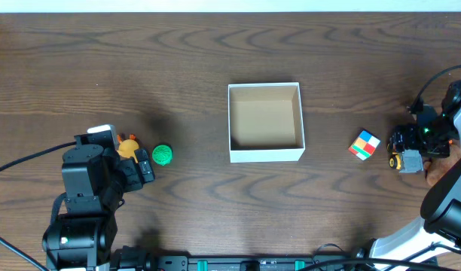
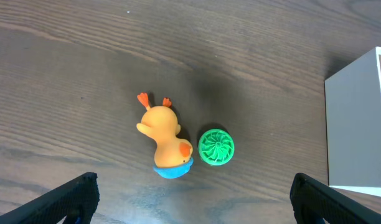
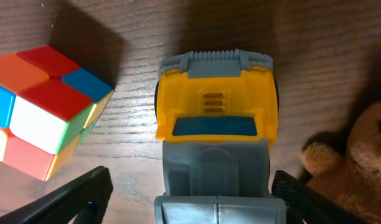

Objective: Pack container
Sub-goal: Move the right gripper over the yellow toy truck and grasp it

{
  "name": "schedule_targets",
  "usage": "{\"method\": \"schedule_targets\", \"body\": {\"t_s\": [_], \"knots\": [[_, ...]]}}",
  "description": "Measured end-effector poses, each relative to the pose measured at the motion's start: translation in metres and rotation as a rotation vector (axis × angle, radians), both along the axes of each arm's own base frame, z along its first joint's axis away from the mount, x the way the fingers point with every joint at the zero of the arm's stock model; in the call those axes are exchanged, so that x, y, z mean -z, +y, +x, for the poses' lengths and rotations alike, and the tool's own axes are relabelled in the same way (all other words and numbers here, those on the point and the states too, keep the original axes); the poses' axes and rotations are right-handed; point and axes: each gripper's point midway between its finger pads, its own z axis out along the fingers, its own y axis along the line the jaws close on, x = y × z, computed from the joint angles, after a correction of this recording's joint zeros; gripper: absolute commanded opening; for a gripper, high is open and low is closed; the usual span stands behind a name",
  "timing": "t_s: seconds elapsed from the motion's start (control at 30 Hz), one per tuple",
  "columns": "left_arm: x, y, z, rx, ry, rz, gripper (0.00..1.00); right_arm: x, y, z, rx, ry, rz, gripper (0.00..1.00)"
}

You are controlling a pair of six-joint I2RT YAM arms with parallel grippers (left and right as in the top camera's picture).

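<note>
Now splayed, left end effector (image 2: 195,198) overhangs duck (image 2: 165,140), right end effector (image 3: 193,199) straddles truck (image 3: 215,102).

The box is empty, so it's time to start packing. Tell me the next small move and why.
Probably lower the right gripper and close on the yellow toy truck. In the right wrist view it sits centred between the open fingers, with the colour cube and brown plush off to either side. The container holds nothing yet.
</note>
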Motion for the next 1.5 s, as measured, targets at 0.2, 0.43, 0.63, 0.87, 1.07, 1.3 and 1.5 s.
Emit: {"method": "schedule_targets", "body": {"t_s": [0.2,0.43,0.63,0.87,1.07,1.3,1.5], "knots": [[0.0000,0.0000,0.0000,0.000,0.000,0.000,0.98,0.0000,-0.0001,0.0003,0.010,0.000,0.000,0.72],[0.0000,0.0000,0.0000,0.000,0.000,0.000,0.98,0.0002,-0.0009,0.0017,0.010,-0.006,-0.004,0.59],[0.0000,0.0000,0.0000,0.000,0.000,0.000,0.98,0.0002,-0.0012,0.0022,0.014,-0.008,-0.005,0.55],[0.0000,0.0000,0.0000,0.000,0.000,0.000,0.98,0.0002,-0.0018,0.0032,0.014,-0.012,-0.007,0.48],[0.0000,0.0000,0.0000,0.000,0.000,0.000,0.98,0.0002,-0.0018,0.0035,0.015,-0.013,-0.007,0.45],[0.0000,0.0000,0.0000,0.000,0.000,0.000,0.98,0.0002,-0.0019,0.0036,0.018,-0.014,-0.007,0.32],[0.0000,0.0000,0.0000,0.000,0.000,0.000,0.98,0.0003,-0.0024,0.0054,0.037,-0.019,-0.009,0.01]]}}
